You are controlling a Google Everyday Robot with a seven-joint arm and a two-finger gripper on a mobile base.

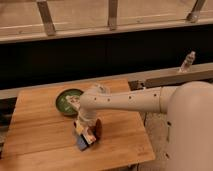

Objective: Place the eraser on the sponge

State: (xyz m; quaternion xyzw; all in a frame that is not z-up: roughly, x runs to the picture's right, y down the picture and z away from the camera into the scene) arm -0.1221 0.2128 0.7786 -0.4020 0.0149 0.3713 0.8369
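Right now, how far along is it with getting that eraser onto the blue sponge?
Mostly there, it seems. Done: the eraser appears to lie across the sponge. In hand: the gripper is down right at the eraser. Left: letting go, if it has not, and lifting the arm clear. I cannot tell whether the eraser is released.
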